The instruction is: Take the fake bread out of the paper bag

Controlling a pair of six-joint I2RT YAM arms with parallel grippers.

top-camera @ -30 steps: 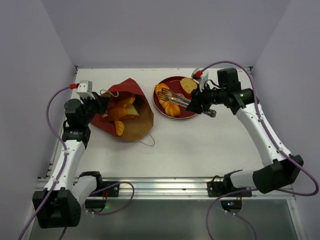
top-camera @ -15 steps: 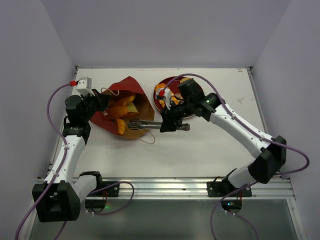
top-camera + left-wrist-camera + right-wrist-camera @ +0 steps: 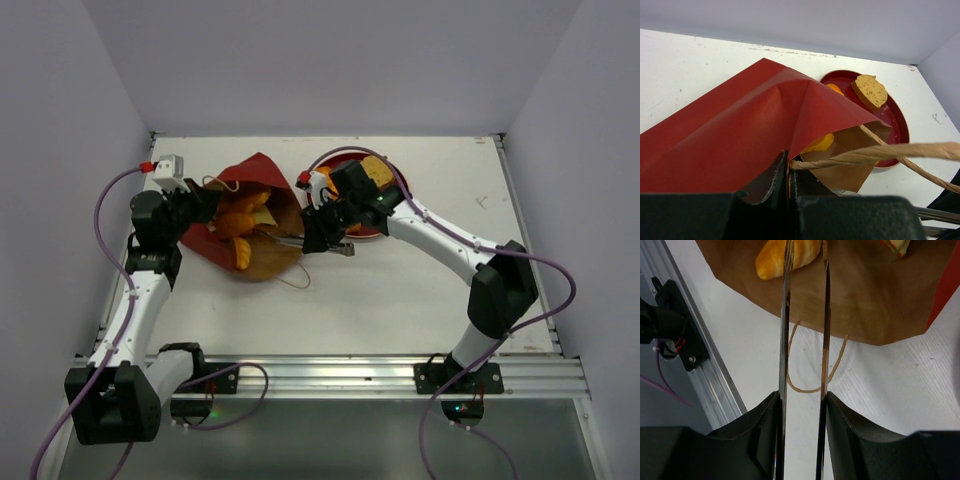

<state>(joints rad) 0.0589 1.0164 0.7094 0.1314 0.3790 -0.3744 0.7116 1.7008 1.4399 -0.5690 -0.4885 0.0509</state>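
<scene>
The paper bag (image 3: 256,176) lies on its side, dark red outside and brown inside, with its mouth toward the right arm. Golden fake bread (image 3: 240,222) shows in the mouth. My left gripper (image 3: 205,205) is shut on the bag's upper rim (image 3: 740,130), where a cord handle (image 3: 880,152) starts. My right gripper (image 3: 318,238) is shut on metal tongs (image 3: 288,238). The two tong blades (image 3: 786,330) stand apart and reach over the brown lip (image 3: 875,295), one of them in front of a golden roll (image 3: 775,260). More bread (image 3: 376,170) lies on the red plate (image 3: 393,190).
A speckled round slice (image 3: 870,91) sits on the plate (image 3: 892,125) just behind the bag. A loose cord handle (image 3: 810,389) loops on the white table under the tongs. The metal rail (image 3: 705,375) runs along the near table edge.
My right arm has swung left from the plate to the bag's mouth, bringing the tongs over the brown lip. The left gripper has kept its hold on the bag.
</scene>
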